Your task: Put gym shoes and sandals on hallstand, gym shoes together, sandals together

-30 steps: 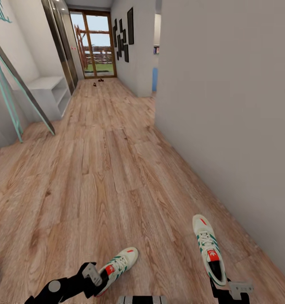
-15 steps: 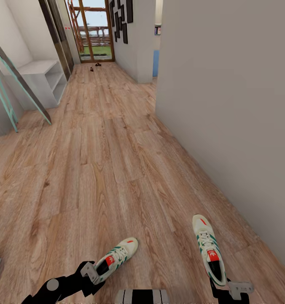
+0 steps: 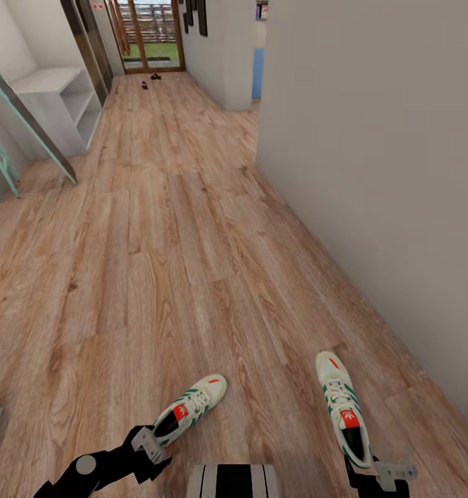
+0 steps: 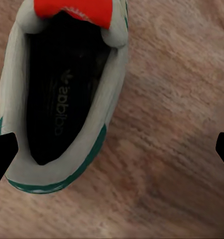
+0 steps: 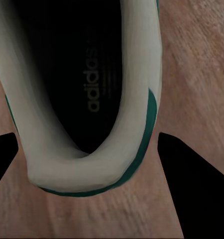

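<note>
Only the left jaws are standing open with nothing in their hold: the left gripper (image 4: 112, 149) is showing its two dark fingertips spread wide, one near the heel of the left gym shoe (image 4: 57, 99) and the other out over bare planks, so that the heel is lying off to one side rather than squarely between them; the right gripper (image 5: 89, 164) is holding the heel of the right gym shoe (image 5: 87, 99) between its two fingertips, which are closed on the heel; in the head view only the left shoe is lying on the corridor floor (image 3: 165, 263), angled, the right one (image 3: 344, 407) held up and pointing up the corridor near the wall, the pair well apart; as I am judging it, the task is only beginning, since only the right gym shoe is lifted and nothing is sitting on any rack; far down the corridor, near the glass door, two small dark shapes (image 3: 149, 81) are lying on the floor, probably the sandals, too small to be sure; a white shelf unit (image 3: 61, 104) is standing at the left wall, though whether it is the hallstand I cannot tell; counting: two gym shoes, two presumed sandals, two grippers.
</note>
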